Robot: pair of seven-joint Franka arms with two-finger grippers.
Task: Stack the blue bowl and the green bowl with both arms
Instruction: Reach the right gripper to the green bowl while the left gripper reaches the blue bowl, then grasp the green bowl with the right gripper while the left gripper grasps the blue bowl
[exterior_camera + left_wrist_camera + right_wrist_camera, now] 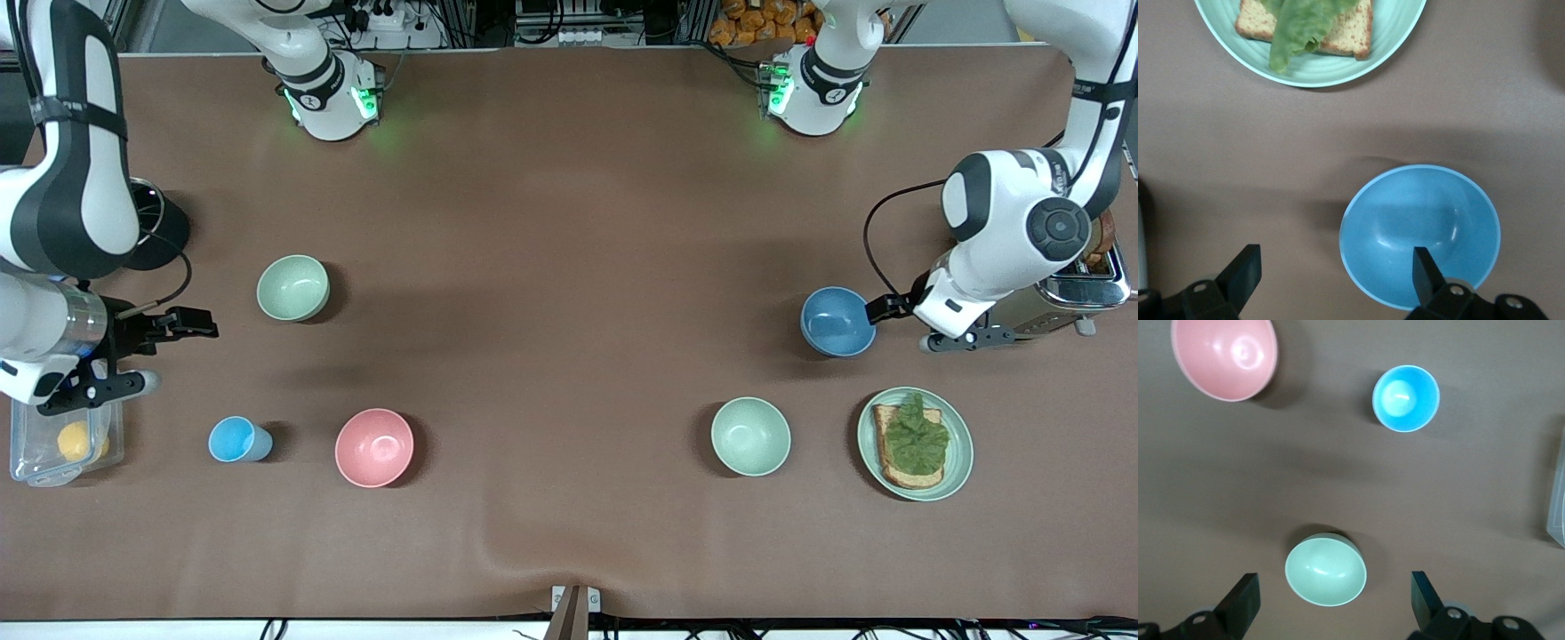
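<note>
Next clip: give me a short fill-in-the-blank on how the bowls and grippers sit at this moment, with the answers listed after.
1. The left gripper hangs open with one finger over the ____ bowl.
2. The right gripper is open and holds ____.
3. The pink bowl stands beside the small blue ____.
4. The green plate carries toast topped with ____.

Missing words: blue; nothing; cup; lettuce

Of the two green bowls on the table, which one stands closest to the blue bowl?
The green bowl beside the plate with toast, nearer the front camera than the blue bowl. The other green bowl sits toward the right arm's end.
</note>
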